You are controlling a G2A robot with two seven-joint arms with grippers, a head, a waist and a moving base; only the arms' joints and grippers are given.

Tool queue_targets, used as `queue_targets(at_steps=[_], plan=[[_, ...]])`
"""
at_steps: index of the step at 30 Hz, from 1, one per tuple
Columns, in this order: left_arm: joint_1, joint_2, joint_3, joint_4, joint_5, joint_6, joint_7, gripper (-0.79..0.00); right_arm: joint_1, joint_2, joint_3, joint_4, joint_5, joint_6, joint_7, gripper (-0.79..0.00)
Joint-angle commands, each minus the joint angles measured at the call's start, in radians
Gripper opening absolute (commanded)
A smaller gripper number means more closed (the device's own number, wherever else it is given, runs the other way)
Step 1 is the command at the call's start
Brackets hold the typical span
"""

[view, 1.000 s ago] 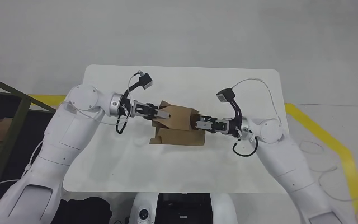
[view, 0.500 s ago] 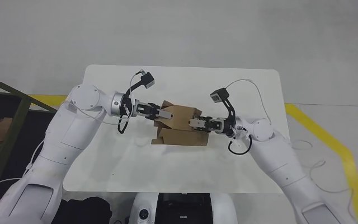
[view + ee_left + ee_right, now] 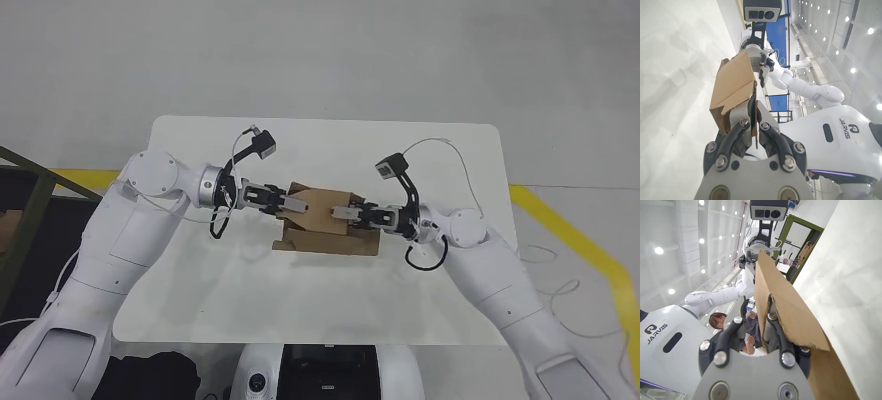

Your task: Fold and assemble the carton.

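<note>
The brown cardboard carton (image 3: 325, 225) stands partly unfolded at the middle of the white table, held between both arms. My left gripper (image 3: 291, 203) is at its left end, shut on a flap edge; the left wrist view shows the fingers (image 3: 761, 115) pinching the cardboard (image 3: 732, 83). My right gripper (image 3: 346, 213) is at the carton's upper right edge. In the right wrist view a carton wall (image 3: 787, 306) passes between its spread fingers (image 3: 743, 307), with a gap on one side, so this gripper (image 3: 757, 298) is open.
The white table (image 3: 200, 290) has free surface all around the carton. A green frame (image 3: 30, 180) stands off the table's left side. Yellow floor tape (image 3: 560, 225) runs past the right side.
My right gripper has moved left and slightly away from me onto the carton's top edge. The carton has squared up and shifted a little right. The left gripper has held its grip.
</note>
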Motion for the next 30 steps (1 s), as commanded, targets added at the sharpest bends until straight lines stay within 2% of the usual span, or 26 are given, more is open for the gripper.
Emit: queue_targets(at_steps=[1,3,6,7,8,9,10,11,12,23,30], plan=[[0.000,0.000,0.000,-0.001,0.000,0.002,0.000,-0.785,-0.001,0.000,0.002,-0.004,-0.014,0.011,-0.007,-0.723],[0.001,0.000,0.001,-0.002,0.001,0.002,0.002,-0.785,-0.003,0.000,0.004,-0.010,-0.019,0.018,-0.009,-0.773],[0.002,0.000,0.003,-0.002,0.001,0.003,-0.001,-0.785,-0.007,0.001,0.008,-0.017,-0.025,0.023,-0.011,-0.785],[0.002,0.000,0.004,-0.002,0.001,0.003,0.000,-0.739,-0.008,0.001,0.009,-0.019,-0.027,0.025,-0.011,-0.785],[0.002,-0.001,0.004,-0.002,0.001,0.003,0.000,-0.665,-0.010,0.001,0.010,-0.020,-0.029,0.026,-0.012,-0.785],[0.002,-0.001,0.004,-0.001,0.001,0.003,0.000,-0.523,-0.011,0.001,0.012,-0.021,-0.030,0.028,-0.012,-0.785],[0.003,-0.001,0.003,-0.001,0.000,0.002,0.001,-0.259,-0.011,0.001,0.013,-0.023,-0.031,0.030,-0.013,-0.785],[0.003,0.000,0.000,-0.002,-0.002,-0.001,0.003,-0.040,-0.012,0.001,0.015,-0.024,-0.032,0.033,-0.013,-0.785],[0.004,0.000,-0.003,-0.002,-0.004,-0.002,0.005,0.000,-0.012,0.001,0.017,-0.025,-0.035,0.035,-0.012,-0.785],[0.037,0.008,-0.051,-0.040,-0.097,-0.015,-0.027,0.000,-0.023,0.005,0.033,-0.044,-0.105,0.085,-0.055,-0.785],[0.062,0.016,-0.086,-0.108,-0.142,-0.004,-0.067,0.000,-0.027,0.004,0.032,-0.060,-0.142,0.111,-0.084,-0.785]])
